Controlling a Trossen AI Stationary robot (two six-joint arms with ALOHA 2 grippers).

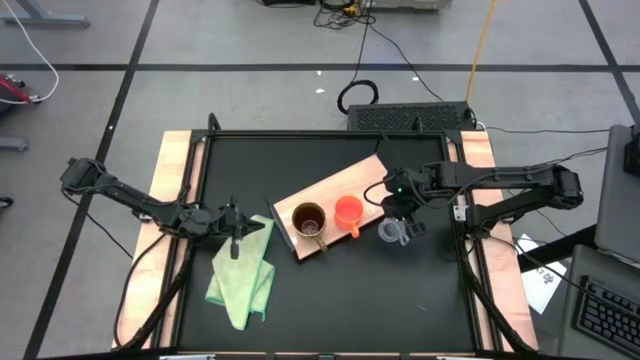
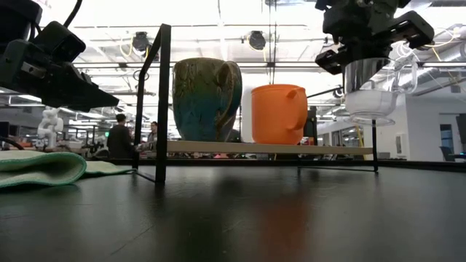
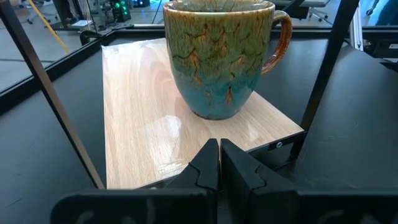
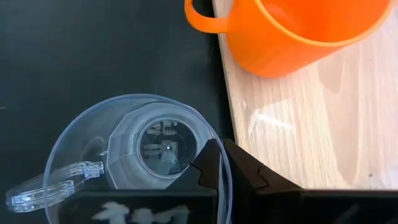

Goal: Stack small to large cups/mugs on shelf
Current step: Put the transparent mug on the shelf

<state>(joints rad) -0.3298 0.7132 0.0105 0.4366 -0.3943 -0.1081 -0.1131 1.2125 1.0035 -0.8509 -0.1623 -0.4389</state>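
The brown mug (image 1: pixel 310 220) and the orange mug (image 1: pixel 348 212) stand upright side by side on the light-wood shelf (image 1: pixel 340 185). The tiny clear glass cup (image 1: pixel 390 233) hangs from my right gripper (image 1: pixel 400 218) just off the shelf's right end, next to the orange mug (image 4: pixel 298 31). My left gripper (image 1: pixel 248 225) is shut and empty over the green cloth (image 1: pixel 243 275). It points at the brown mug (image 3: pixel 217 56) from the shelf's left end. My right gripper holds the clear cup by its rim (image 4: pixel 210 144), on the side nearest the shelf. One finger is inside the cup and one outside. The fingers come from above, pointing down. The cup (image 2: pixel 370 94) hangs upright, clear of the table and above shelf height.
The shelf board (image 2: pixel 269 148) sits raised on a thin black frame with upright posts (image 2: pixel 162 102). The green cloth (image 2: pixel 44 167) lies crumpled at the near left. Bare black tabletop lies near the front edge and right of the shelf. People show in the room beyond.
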